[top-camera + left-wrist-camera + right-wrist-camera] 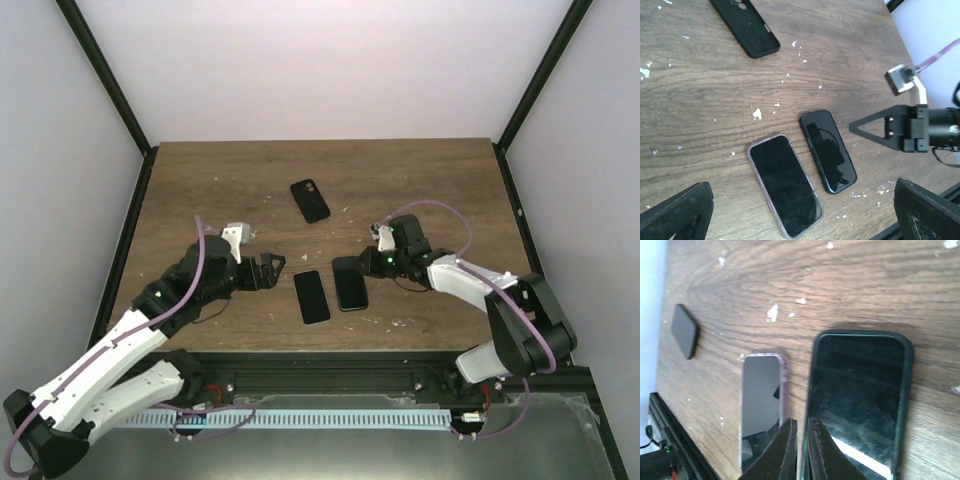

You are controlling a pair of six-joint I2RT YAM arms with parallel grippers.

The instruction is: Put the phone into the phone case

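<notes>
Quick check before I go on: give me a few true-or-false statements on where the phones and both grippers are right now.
1. The clear-rimmed phone and a dark-rimmed phone lie side by side, screens up. True.
2. The left gripper grips the clear-rimmed phone. False: it is open, holds nothing and sits beside that phone.
3. A black cover lies apart from both phones, farther back on the table. True.
4. The right gripper is spread wide. False: its fingers are nearly together, with nothing between them.
</notes>
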